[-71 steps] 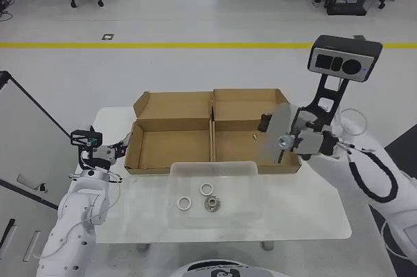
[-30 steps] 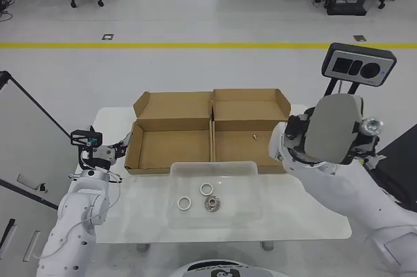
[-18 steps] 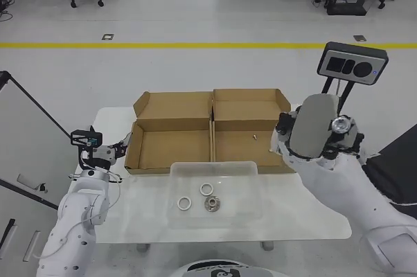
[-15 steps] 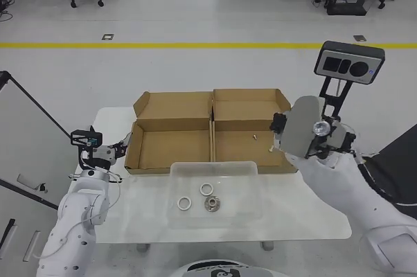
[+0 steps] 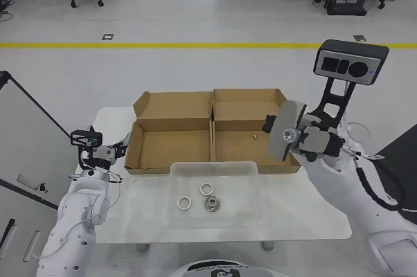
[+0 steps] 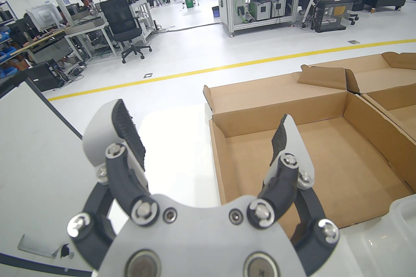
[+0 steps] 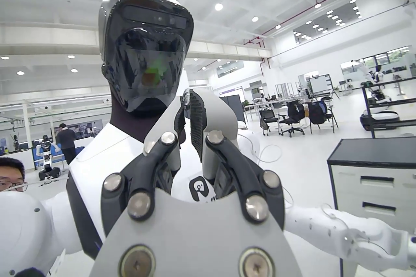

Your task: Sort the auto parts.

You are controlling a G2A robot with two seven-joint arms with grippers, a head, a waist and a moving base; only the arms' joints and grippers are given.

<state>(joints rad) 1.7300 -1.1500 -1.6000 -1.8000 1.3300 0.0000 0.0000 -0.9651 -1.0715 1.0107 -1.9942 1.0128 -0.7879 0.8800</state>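
The left gripper [image 6: 203,116] is hovering with its fingers spread wide and nothing between them, just outside the outer wall of the left box [image 5: 170,149]. The right gripper [image 7: 187,106] is hanging raised over the outer edge of the right box [image 5: 240,149] (two cardboard boxes in all, touching side by side), its fingers pinched together on a small screw. One small screw [image 5: 254,136] is lying in that box, just inward of this gripper. Between the grippers and nearer the robot, one clear tray [image 5: 212,167] is holding three parts: two rings [image 5: 206,188] and one flanged hub [image 5: 211,203].
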